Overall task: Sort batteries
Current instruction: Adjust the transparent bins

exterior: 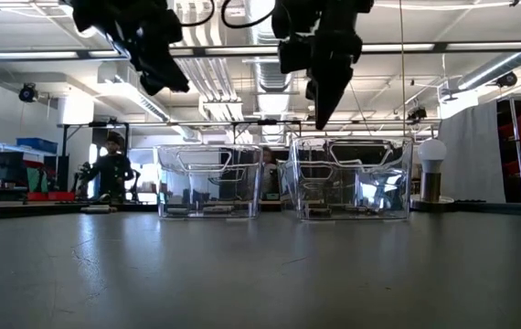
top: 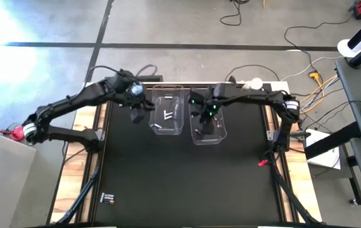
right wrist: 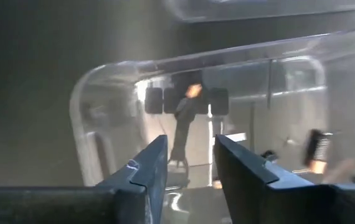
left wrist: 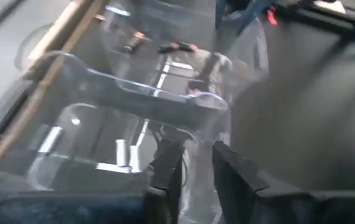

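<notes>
High view: two clear rectangular plastic bins sit side by side at the far middle of the black table mat (top: 180,177). The left bin (top: 168,114) holds white cylinder batteries (top: 168,115); the left gripper (top: 137,114) hangs just beside its left wall. The right gripper (top: 206,121) hangs over the right bin (top: 209,126). A few more batteries (top: 107,199) lie near the mat's front left corner

Low view: both grippers hang above the bins' rims

Left wrist view: its fingers (left wrist: 165,168) stand slightly apart, nothing between them

Right wrist view: the fingers (right wrist: 149,168) are apart and empty; a dark copper-ended battery (right wrist: 317,150) lies in the bin
</notes>
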`<state>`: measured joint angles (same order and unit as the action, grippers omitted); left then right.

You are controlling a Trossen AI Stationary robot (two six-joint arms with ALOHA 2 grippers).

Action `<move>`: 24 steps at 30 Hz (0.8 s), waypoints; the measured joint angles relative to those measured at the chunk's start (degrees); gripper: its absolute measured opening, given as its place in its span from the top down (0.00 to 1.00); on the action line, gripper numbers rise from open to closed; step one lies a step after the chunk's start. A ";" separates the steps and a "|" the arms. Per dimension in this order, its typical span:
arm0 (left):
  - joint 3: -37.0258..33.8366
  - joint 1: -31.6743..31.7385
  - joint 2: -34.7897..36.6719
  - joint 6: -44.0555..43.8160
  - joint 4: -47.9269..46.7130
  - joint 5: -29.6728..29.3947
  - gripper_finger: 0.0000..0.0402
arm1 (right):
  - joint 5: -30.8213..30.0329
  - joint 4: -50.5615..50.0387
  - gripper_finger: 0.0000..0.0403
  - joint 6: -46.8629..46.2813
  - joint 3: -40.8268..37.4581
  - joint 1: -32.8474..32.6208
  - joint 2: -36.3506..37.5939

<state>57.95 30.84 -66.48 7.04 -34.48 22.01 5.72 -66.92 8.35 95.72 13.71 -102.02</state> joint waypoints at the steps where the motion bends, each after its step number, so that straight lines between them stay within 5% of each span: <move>1: -0.21 -1.02 -0.53 0.04 0.18 0.00 0.87 | -0.10 0.01 0.71 -0.75 -0.45 -0.97 0.14; 6: -0.59 -7.39 -2.83 -0.03 0.53 -1.95 0.97 | -0.37 0.11 0.80 -1.83 -2.58 -5.76 2.76; 16: -0.58 -15.66 -6.94 -0.43 2.62 -12.47 0.74 | -0.92 6.53 0.67 -9.43 -17.78 -11.10 12.97; 24: -0.63 -17.57 -12.25 0.57 3.01 -12.95 0.61 | -4.40 10.91 0.59 -11.51 -21.59 -12.73 16.65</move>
<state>57.32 13.27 -78.73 7.62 -31.46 9.06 1.32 -56.01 -3.16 74.13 0.98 -85.37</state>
